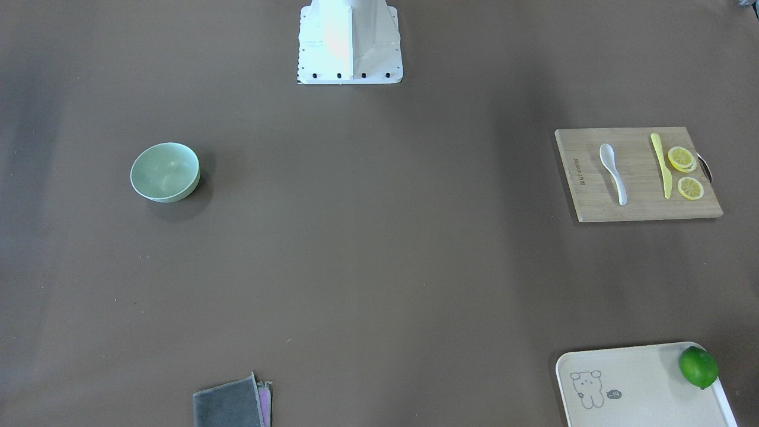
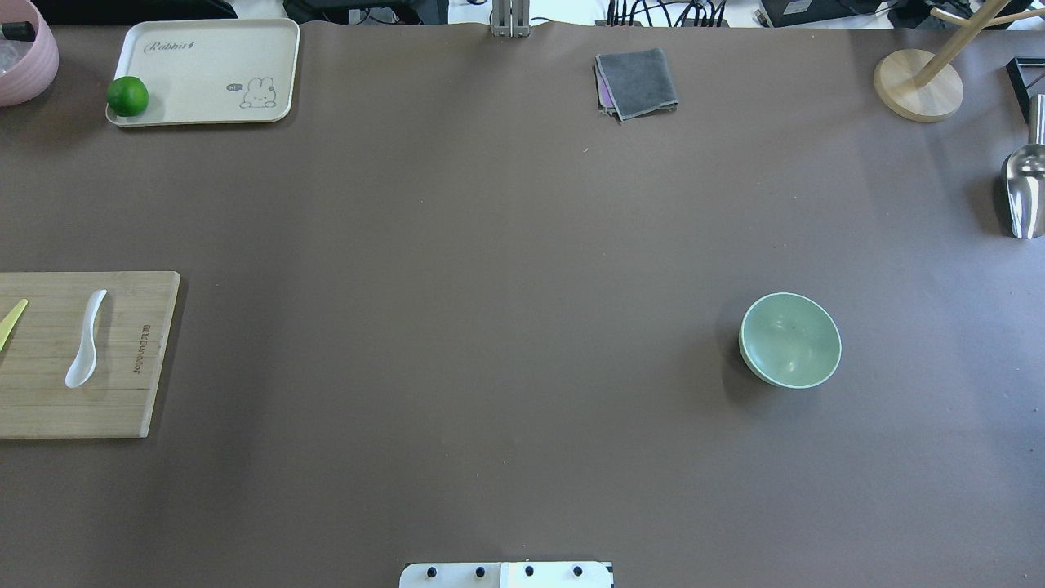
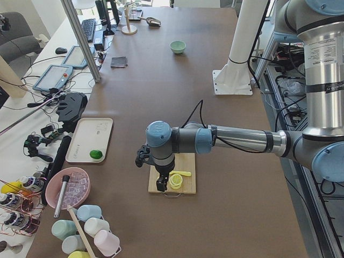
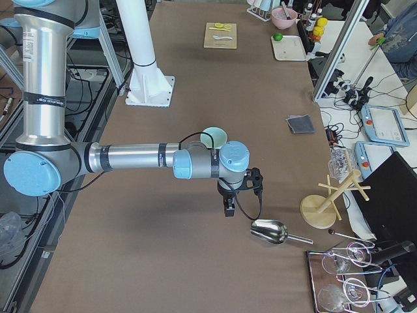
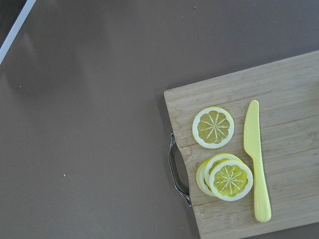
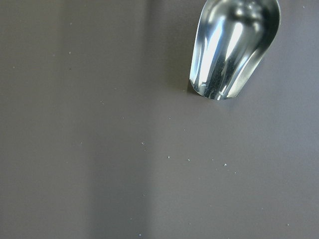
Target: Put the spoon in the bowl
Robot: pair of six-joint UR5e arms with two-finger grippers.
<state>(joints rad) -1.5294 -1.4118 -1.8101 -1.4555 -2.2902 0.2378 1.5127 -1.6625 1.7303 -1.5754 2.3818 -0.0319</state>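
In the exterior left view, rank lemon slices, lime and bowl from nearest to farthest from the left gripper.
1. lemon slices, on the board beside the left gripper.
2. lime, on the tray.
3. bowl, at the far end.

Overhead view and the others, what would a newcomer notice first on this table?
Probably the mint-green bowl, on the right half of the brown table in the overhead view. Next, the wooden cutting board at the robot's far left, carrying the white spoon, a yellow knife and lemon slices.
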